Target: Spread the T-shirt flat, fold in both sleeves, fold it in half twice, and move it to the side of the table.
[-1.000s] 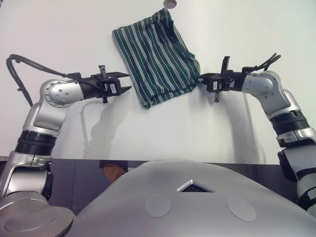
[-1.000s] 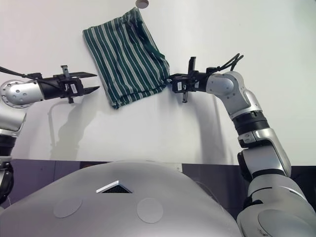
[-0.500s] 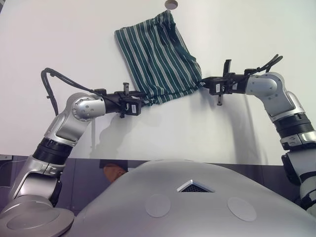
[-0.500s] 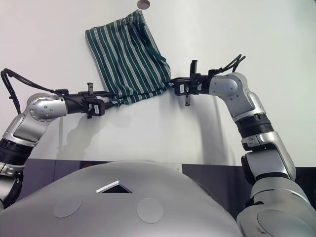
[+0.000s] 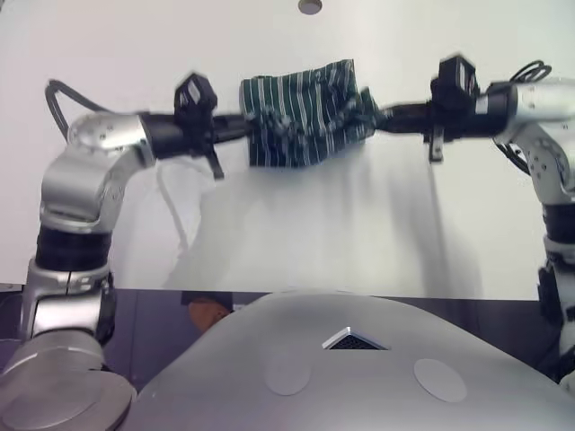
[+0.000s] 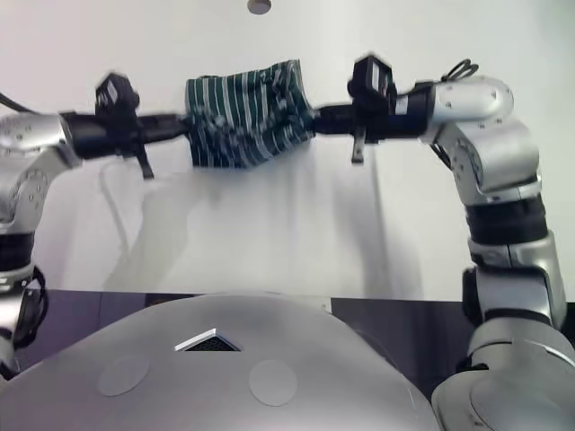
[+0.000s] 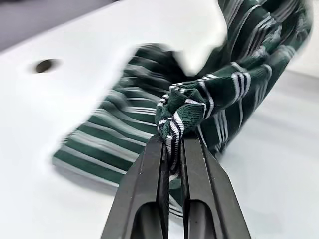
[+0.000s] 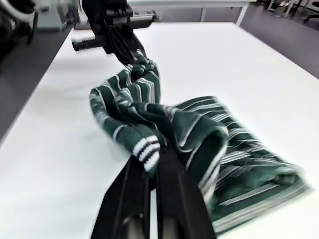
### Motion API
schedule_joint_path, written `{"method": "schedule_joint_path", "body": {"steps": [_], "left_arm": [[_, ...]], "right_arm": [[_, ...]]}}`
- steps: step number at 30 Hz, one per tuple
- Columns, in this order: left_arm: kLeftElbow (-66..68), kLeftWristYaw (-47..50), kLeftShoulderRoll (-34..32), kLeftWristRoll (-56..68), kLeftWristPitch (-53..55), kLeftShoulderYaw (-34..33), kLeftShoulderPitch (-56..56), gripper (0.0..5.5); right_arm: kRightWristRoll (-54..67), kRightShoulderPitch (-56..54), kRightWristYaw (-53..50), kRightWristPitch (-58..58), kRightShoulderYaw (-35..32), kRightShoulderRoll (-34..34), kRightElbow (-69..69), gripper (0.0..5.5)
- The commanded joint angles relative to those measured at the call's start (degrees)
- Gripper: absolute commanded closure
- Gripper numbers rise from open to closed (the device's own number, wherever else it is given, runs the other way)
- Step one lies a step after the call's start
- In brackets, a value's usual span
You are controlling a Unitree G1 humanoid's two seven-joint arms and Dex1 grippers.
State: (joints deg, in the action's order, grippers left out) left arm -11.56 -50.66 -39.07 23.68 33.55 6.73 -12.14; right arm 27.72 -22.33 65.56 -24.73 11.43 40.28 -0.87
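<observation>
Over the middle of a white table [image 5: 296, 242], the two arms point inward at one another, roughly level. A green T-shirt [image 5: 305, 112] with white stripes is bunched between them. The left gripper [image 7: 172, 144] has its two dark fingers pressed together on a gathered corner of cloth at the shirt's left end. The right gripper [image 8: 149, 159] is likewise pinched tight on a striped hem at the shirt's right end. Both held corners are lifted off the surface, while the farther part of the folded T-shirt lies on the table. Beyond it, near the far edge, sits a small round grey spot [image 5: 309, 6], either a hole or a disc.
</observation>
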Motion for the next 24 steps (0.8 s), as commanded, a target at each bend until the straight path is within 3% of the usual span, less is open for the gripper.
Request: {"method": "schedule_joint_path", "body": {"steps": [1, 4, 8, 9, 10, 19, 22, 24], "left_arm": [[8.5, 5.0, 4.1, -6.6, -0.5, 4.1, -4.6, 5.40], [14.8, 8.6, 7.3, -10.6, -1.4, 5.7, -7.3, 5.40], [22.1, 14.6, 12.2, -11.6, -2.3, 1.8, -11.7, 5.40], [23.2, 15.1, 13.1, -11.3, -2.5, 1.0, -12.6, 5.40], [24.1, 15.6, 13.9, -11.3, -2.9, 0.6, -13.5, 5.03], [38.5, 22.1, 19.7, -15.5, -9.2, -0.7, -21.0, 3.44], [43.7, 27.2, 19.1, -20.3, -15.1, -0.5, -21.7, 2.89], [44.7, 28.7, 18.7, -21.3, -21.8, -2.0, -21.0, 2.86]], "right_arm": [[-7.0, -10.7, -7.2, 1.7, 1.0, -8.9, 19.3, 5.50], [-11.8, -14.9, -9.1, 4.9, 2.3, -13.4, 29.6, 5.50], [-14.7, -19.0, -10.7, 7.5, 1.5, -17.8, 37.8, 5.50], [-15.1, -19.5, -11.3, 8.0, 1.1, -18.3, 39.3, 5.18], [-15.6, -20.1, -11.8, 8.6, 0.6, -18.9, 40.7, 5.04], [-21.1, -24.0, -21.5, 13.4, -3.0, -22.1, 52.7, 3.23], [-22.2, -24.4, -27.3, 19.1, -5.3, -23.4, 53.5, 3.21], [-18.8, -22.3, -24.9, 23.0, -7.6, -25.0, 47.7, 3.42]]}}
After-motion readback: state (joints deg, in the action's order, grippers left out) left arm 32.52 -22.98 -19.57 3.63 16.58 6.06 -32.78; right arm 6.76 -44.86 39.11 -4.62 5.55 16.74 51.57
